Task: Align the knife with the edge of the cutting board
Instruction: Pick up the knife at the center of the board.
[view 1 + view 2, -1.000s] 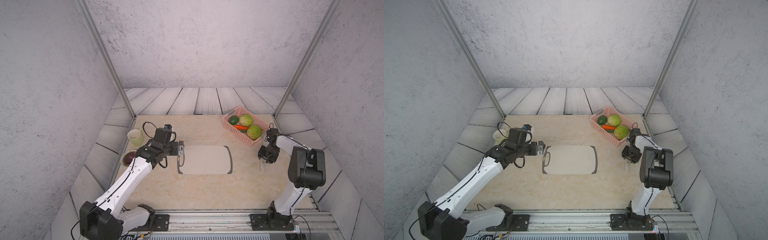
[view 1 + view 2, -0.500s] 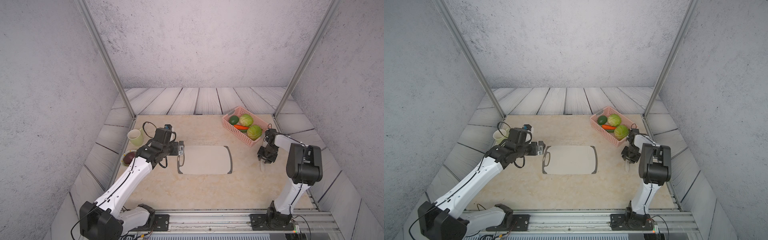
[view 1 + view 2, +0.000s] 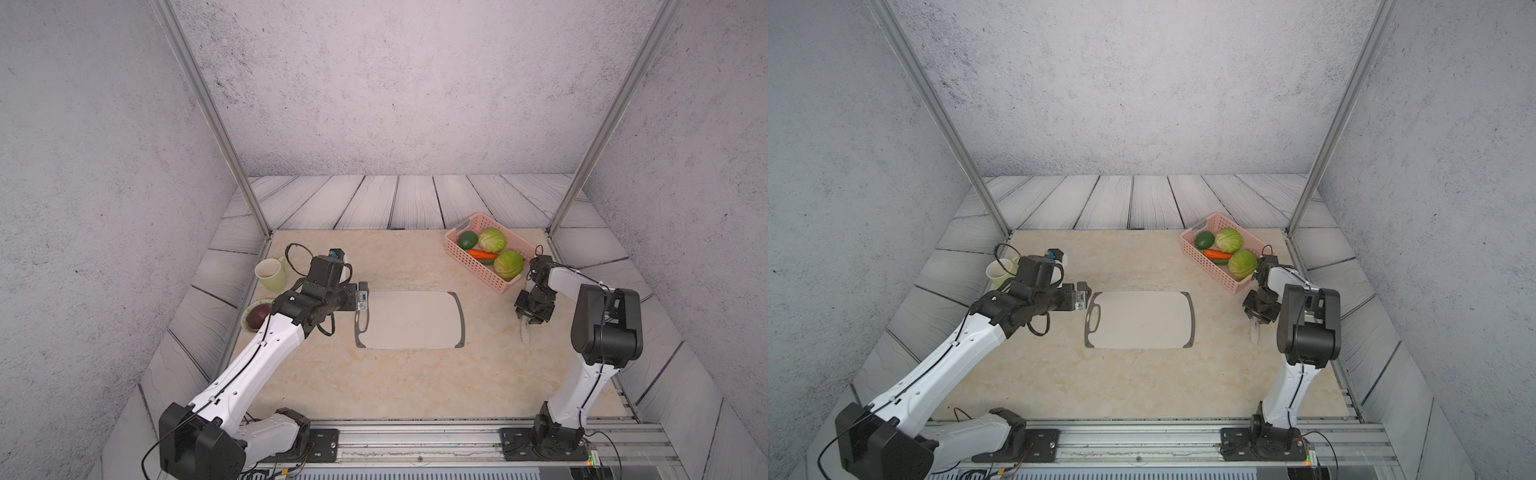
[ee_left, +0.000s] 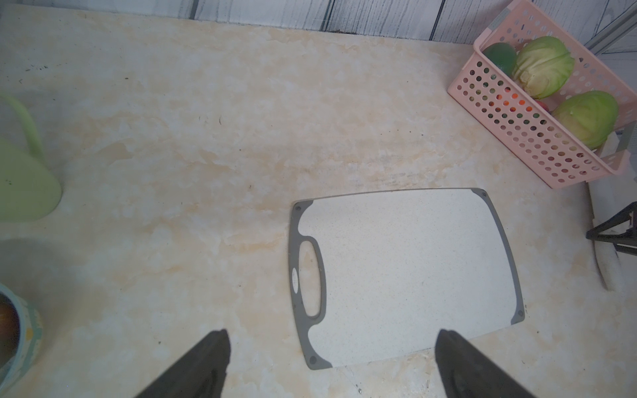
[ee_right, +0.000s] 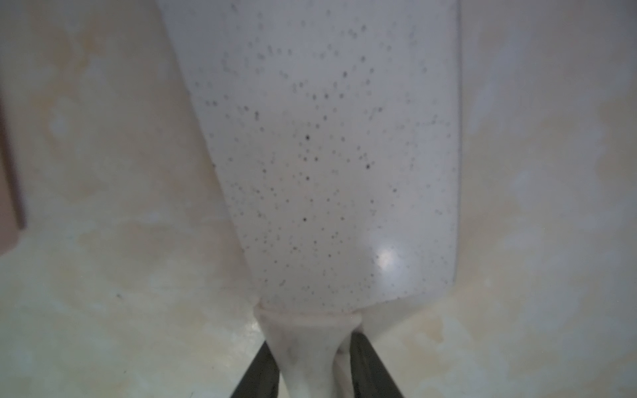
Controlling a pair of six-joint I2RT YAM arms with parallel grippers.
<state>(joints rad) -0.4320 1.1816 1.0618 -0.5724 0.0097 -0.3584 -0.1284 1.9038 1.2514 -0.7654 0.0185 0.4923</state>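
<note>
Two arms work the marbled counter as I watch from my remote station. The right gripper is down on the knife close to the counter's right edge, just in front of the pink basket in the far right corner. The knife lies flat, blade toward the far edge and handle toward the near edge. It is well apart from the cutting board, which sits flat mid-counter with its slotted end toward the left edge.

In both top views the gripper body covers most of the knife, leaving mainly a pale bit of handle showing. The right wrist view fills that in: the knife shows a broad speckled blade stretching away from the camera. There the right gripper has its dark fingers drawn in narrow against either side of the whitish handle (a grip, as far as I can judge, with the knife resting on the counter).

The left gripper hovers at the board's slotted end, its jaws spread wide and holding nothing. In the left wrist view the left gripper has its fingers far apart, with bare counter and the cutting board between them. The oval slot and grey trims are plain here but small from above. That view also catches the knife beside the basket's near end. A green mug and a bowl stand by the counter's left edge.
</note>
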